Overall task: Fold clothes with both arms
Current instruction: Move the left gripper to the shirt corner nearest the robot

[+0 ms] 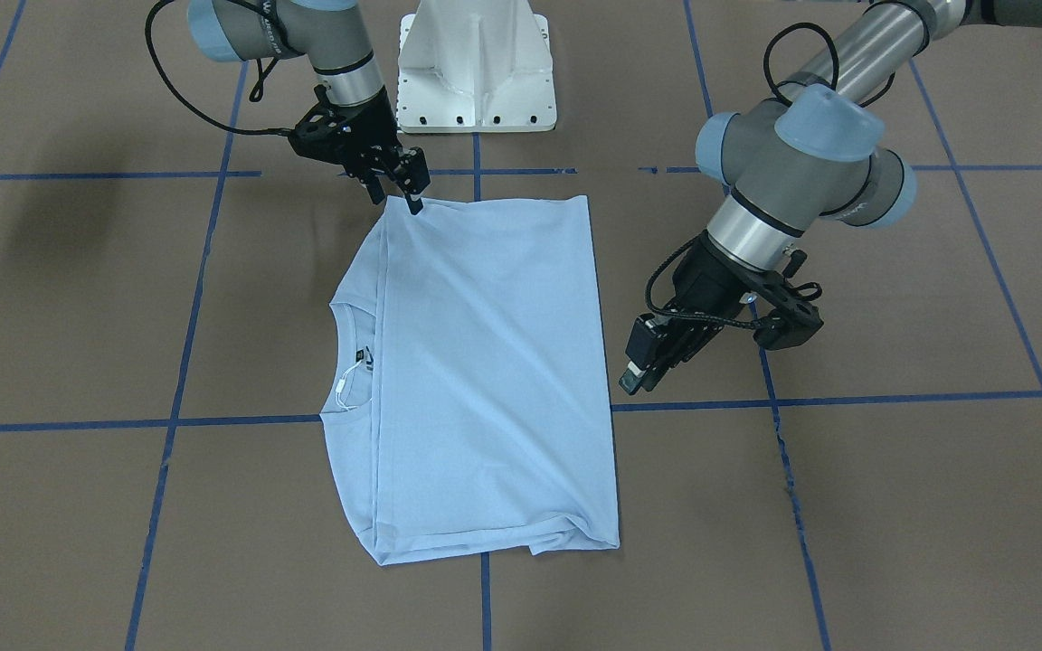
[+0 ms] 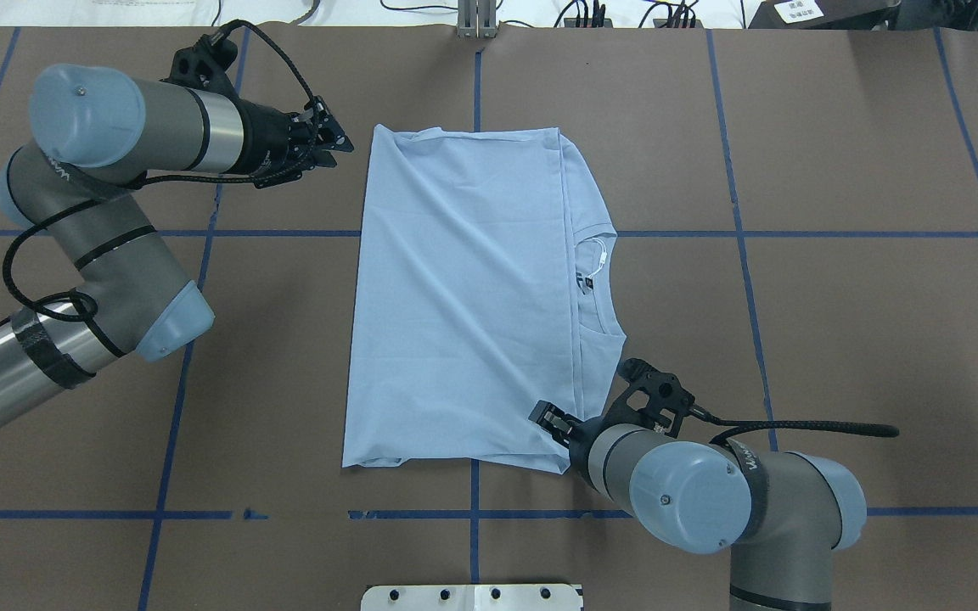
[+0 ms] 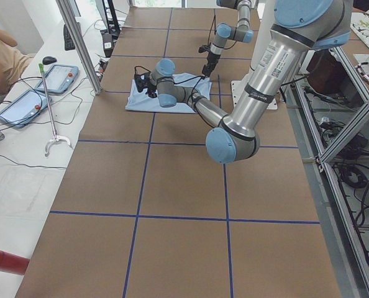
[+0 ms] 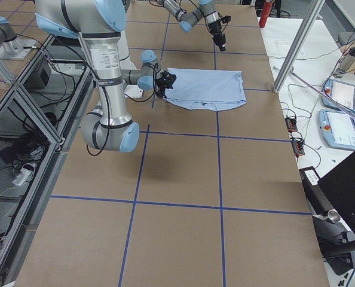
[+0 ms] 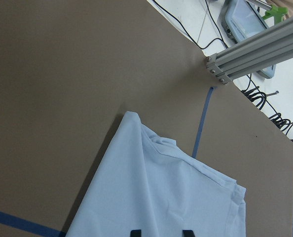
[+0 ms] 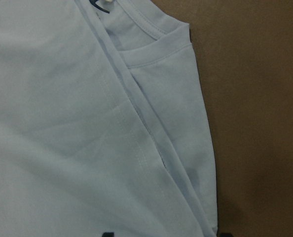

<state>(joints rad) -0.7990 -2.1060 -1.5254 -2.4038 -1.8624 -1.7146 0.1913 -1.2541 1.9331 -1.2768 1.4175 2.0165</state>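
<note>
left arm (image 2: 115, 255): enters from the overhead view's left edge and bends toward the far side of the table.
left gripper (image 2: 340, 146): fingers apart with nothing between them; it sits just beside the T-shirt's far corner, clear of the cloth.
T-shirt (image 2: 463, 297): light blue, folded into a long rectangle and lying flat between the two grippers, with the neckline on the side toward the right gripper.
neck label (image 2: 584, 280) and tag string (image 2: 601, 255): dark label and white string inside the collar, a little beyond the right gripper.
right gripper (image 2: 544, 416): fingers spread wide, set down at the shirt's near corner; the folded edge lies flat between them, unclamped.
right arm (image 2: 693, 492): rises from the near edge behind its gripper.
table (image 2: 837, 339): brown surface crossed by blue tape lines (image 2: 739, 233).
</note>
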